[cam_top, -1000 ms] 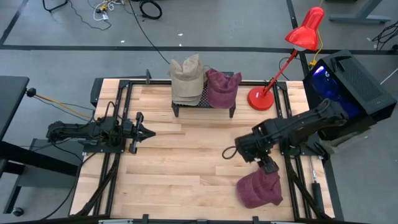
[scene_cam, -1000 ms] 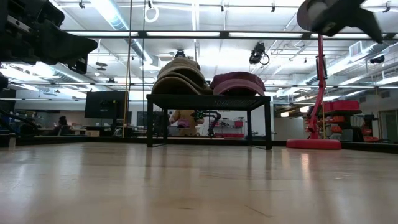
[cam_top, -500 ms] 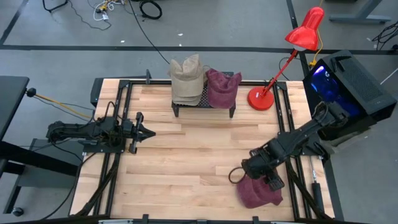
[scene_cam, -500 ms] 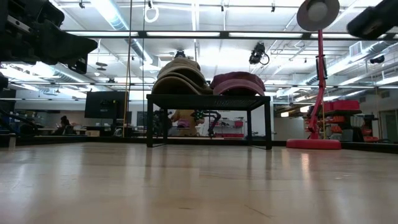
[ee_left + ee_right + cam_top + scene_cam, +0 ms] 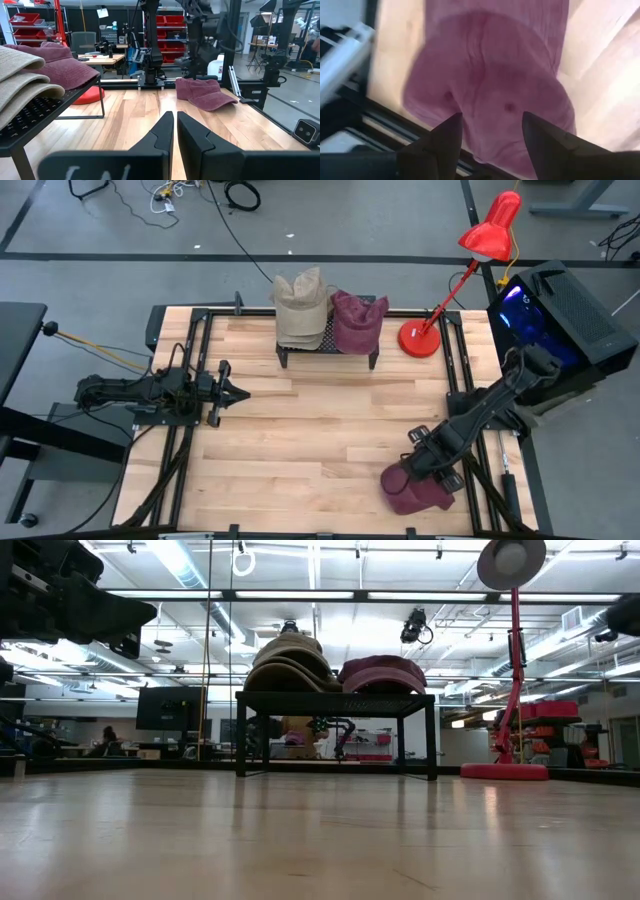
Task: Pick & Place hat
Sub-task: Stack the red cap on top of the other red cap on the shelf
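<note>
While the right claw (image 5: 428, 471) hangs half open right over the maroon hat (image 5: 414, 491), nothing is gripped yet; the crown fills the space just below and between its fingers (image 5: 447, 137). I judge the hat light, soft and floppy: the fabric will crumple and sag, so I would pinch a fold of the crown or the stiffer brim (image 5: 217, 101) rather than squeeze the whole dome. It lies on the tabletop (image 5: 300, 430) near the corner directly under this claw. Well away, across the tabletop, a black rack (image 5: 328, 352) carries a stack of tan hats (image 5: 300, 308) and another maroon hat (image 5: 357, 320) side by side. The left claw (image 5: 232, 392) waits far off, pinched together, holding nothing.
</note>
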